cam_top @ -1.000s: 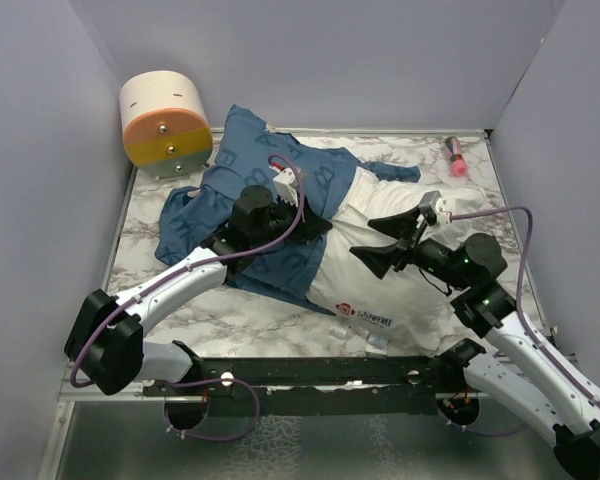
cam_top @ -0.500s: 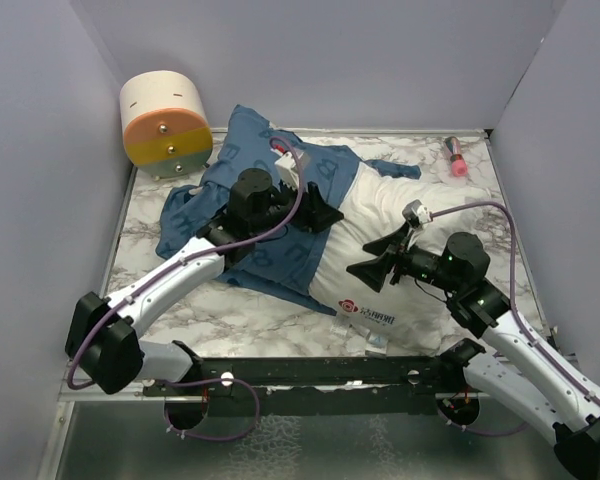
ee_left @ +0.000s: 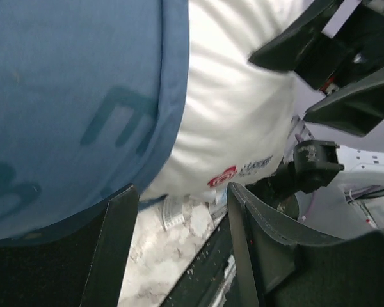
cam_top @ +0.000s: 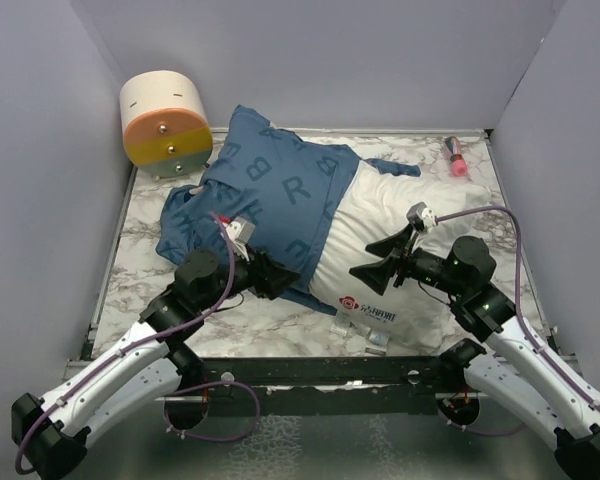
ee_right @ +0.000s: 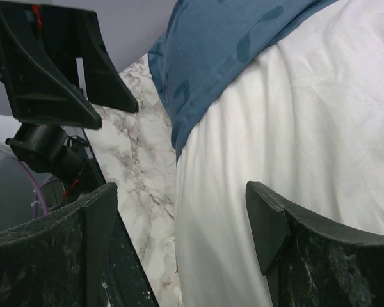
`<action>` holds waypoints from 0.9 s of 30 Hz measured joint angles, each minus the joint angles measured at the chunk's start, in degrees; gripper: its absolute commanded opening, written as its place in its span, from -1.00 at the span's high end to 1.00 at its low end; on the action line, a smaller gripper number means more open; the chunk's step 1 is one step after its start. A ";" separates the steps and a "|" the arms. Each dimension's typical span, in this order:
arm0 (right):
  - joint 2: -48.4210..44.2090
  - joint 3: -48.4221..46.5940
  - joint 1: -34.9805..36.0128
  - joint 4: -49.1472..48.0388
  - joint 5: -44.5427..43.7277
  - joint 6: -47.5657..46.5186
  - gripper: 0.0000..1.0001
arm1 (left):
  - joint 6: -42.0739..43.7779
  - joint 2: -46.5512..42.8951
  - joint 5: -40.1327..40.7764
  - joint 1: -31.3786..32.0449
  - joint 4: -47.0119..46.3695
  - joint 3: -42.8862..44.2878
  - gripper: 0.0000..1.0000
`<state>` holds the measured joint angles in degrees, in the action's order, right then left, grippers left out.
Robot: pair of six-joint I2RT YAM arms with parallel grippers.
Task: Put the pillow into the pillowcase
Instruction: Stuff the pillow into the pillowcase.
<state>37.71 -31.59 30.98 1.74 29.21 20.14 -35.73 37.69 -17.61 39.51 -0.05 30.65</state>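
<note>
A cream-and-orange drum point(cam_top: 164, 124) stood at the table's point(cam_top: 140, 275) far left corner, well beyond the left gripper point(cam_top: 280, 279) and apart from it. That gripper was raised at the near edge of the pillowcase point(cam_top: 280, 190), its fingers point(ee_left: 118, 249) spread and empty. Straight ahead of them was the case's blue hem, with the pillow point(cam_top: 375, 205) bulging out of it. The case covered the pillow's far left part, while the white end with the red label point(cam_top: 365, 308) lay bare towards the right gripper point(cam_top: 364, 262). A small white tag point(ee_left: 173, 214) lay on the marble beneath that end. The right gripper faced the left one across the pillow, jaws wide and released, the white bulk filling the space between and beyond its fingers point(ee_right: 269, 224); I could not tell whether they touched it. A pink object point(cam_top: 457, 157) lay far behind it in the right corner.
</note>
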 measured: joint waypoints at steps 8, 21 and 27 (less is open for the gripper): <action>2.80 -1.49 0.04 0.15 0.24 -0.94 -0.61 | -1.25 8.70 20.85 17.44 6.75 1.18 -0.27; 4.46 -1.79 0.04 0.02 0.24 -1.40 -0.61 | 4.70 23.80 36.54 19.08 2.64 4.74 0.55; 4.48 -1.99 0.04 0.50 0.17 -2.91 -0.61 | 5.90 23.98 36.52 19.12 2.67 6.75 0.96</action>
<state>42.19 -33.58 31.03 2.24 29.39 17.23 -29.82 61.67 18.92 58.63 2.61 37.41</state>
